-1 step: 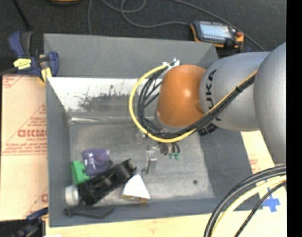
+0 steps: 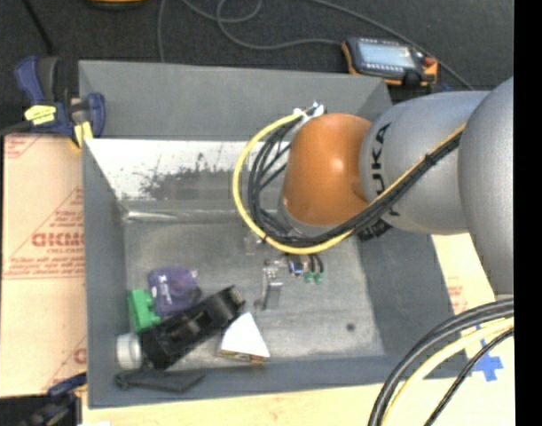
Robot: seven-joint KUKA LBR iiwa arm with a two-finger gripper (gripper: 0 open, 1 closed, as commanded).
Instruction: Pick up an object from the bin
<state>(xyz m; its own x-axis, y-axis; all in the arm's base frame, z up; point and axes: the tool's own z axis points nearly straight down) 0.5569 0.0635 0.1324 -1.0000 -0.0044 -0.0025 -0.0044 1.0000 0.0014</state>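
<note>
Nearest the gripper point(image 2: 271, 287), in the lower-left part of the bin point(image 2: 350, 322), lies a heap counted as six items. There is one white wedge-shaped piece point(image 2: 245, 337), one black elongated block point(image 2: 195, 322), possibly a stapler, one purple item point(image 2: 171, 286), one green piece point(image 2: 142, 309), one pale grey round cap point(image 2: 127, 351) and one black strap point(image 2: 160, 381) along the near wall. The gripper hangs over bare bin floor just right of the black block's upper end and above the white wedge, apart from both. Whether it is open or closed, or holds anything, cannot be told. One arm point(image 2: 448, 167) enters from the right, its orange cover point(image 2: 328, 171) uppermost over the wrist, with cables point(image 2: 244, 162) looped round the cover's left side.
</note>
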